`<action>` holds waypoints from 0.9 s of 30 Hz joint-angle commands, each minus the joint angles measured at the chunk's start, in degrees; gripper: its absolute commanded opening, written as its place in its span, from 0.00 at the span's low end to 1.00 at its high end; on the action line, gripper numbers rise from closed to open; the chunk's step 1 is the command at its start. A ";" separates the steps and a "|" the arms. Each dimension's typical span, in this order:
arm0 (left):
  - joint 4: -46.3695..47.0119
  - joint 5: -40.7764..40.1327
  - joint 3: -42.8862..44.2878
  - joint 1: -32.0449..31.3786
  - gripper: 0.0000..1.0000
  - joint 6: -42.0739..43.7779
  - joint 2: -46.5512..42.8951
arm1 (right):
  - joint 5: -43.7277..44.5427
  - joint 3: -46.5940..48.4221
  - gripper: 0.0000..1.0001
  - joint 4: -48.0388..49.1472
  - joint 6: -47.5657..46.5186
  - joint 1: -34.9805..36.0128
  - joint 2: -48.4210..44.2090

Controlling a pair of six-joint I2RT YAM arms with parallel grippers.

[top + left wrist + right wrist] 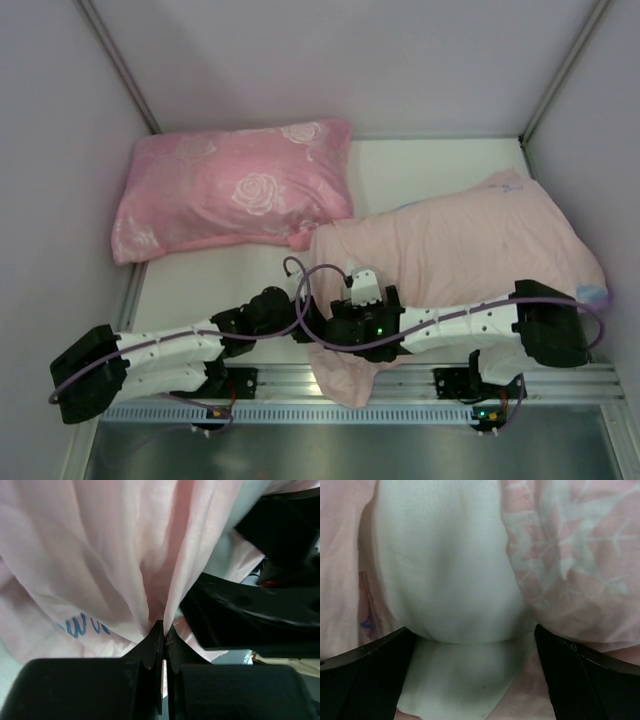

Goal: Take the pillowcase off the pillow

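The pillowcase (pixel 460 250) lies pale-pink side out on the right of the table, bulging over the pillow, and its near-left corner droops over the front rail. My left gripper (pixel 302 322) is shut on a gathered fold of that pink fabric (pixel 150 565), the fingertips (pixel 159 630) pinched together. My right gripper (pixel 340 328) stands wide open, its fingers (pixel 365 675) on either side of a white bulge of the pillow (pixel 445 570) that pokes out of the case. Snowflake-printed fabric (pixel 565 555) borders that bulge on the right.
A brighter pink rose-patterned pillow (pixel 230 190) lies at the back left. Pale walls close in the table on three sides. A metal rail (pixel 420 385) runs along the near edge by the arm bases. The two wrists sit close together.
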 commanded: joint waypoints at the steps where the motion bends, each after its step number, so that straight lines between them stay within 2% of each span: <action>1: -1.78 -2.32 -1.03 0.14 0.00 -0.70 -2.27 | -6.71 -6.41 0.99 10.19 -4.04 -2.56 3.46; 3: -1.87 -2.23 -1.30 0.14 0.00 -0.88 -2.81 | -7.15 -6.93 0.95 13.08 -4.99 -3.52 6.44; 4: -1.52 -1.97 -1.38 0.06 0.00 -0.88 -2.81 | -9.68 -8.24 0.90 18.15 -7.27 -4.92 7.42; 5: -1.43 -1.71 -1.30 0.14 0.00 -0.97 -2.46 | -10.40 -8.95 0.77 20.37 -8.25 -7.11 8.99; 6: -1.51 -1.44 -1.21 0.14 0.00 -0.97 -2.46 | -10.49 -10.09 0.69 21.79 -8.52 -7.56 9.62; 7: -1.52 -1.53 -1.38 0.06 0.00 -1.14 -2.54 | -10.76 -10.62 0.56 24.41 -8.78 -8.00 10.14; 8: -1.60 -1.70 -1.65 0.06 0.00 -1.23 -2.98 | -11.37 -10.71 0.23 25.05 -8.87 -9.23 11.37; 9: -1.78 -1.96 -1.82 0.06 0.00 -1.41 -3.16 | -11.29 -10.37 0.07 25.05 -8.52 -9.32 11.73; 10: -1.95 -2.40 -2.00 0.14 0.00 -1.41 -3.25 | -10.33 -10.28 0.00 24.97 -8.43 -9.33 11.56; 13: -3.62 -3.11 -1.74 0.06 0.00 -1.15 -3.07 | -6.65 -11.06 0.00 22.95 -6.85 -8.71 5.51; 16: -4.94 -3.46 -1.03 0.14 0.00 -0.09 -1.85 | -3.83 -12.64 0.00 22.59 -9.13 -8.10 -9.06; 18: -6.51 -4.33 0.01 0.14 0.00 0.09 0.69 | -4.25 -12.21 0.00 24.43 -13.33 -8.62 -25.02; 19: -8.00 -5.04 0.72 0.06 0.00 0.09 2.10 | -4.86 -11.43 0.00 24.44 -14.66 -8.97 -25.09; 20: -10.02 -6.09 1.60 0.06 0.00 0.43 3.51 | -5.31 -9.42 0.00 24.52 -17.02 -9.32 -30.92; 23: -11.09 -7.50 4.32 0.14 0.00 -0.35 9.57 | -9.51 -7.12 0.00 24.61 -18.88 -10.99 -38.95; 27: -17.84 -14.94 9.77 0.06 0.00 0.52 15.90 | -14.44 -7.28 0.00 23.65 -17.15 -13.01 -46.26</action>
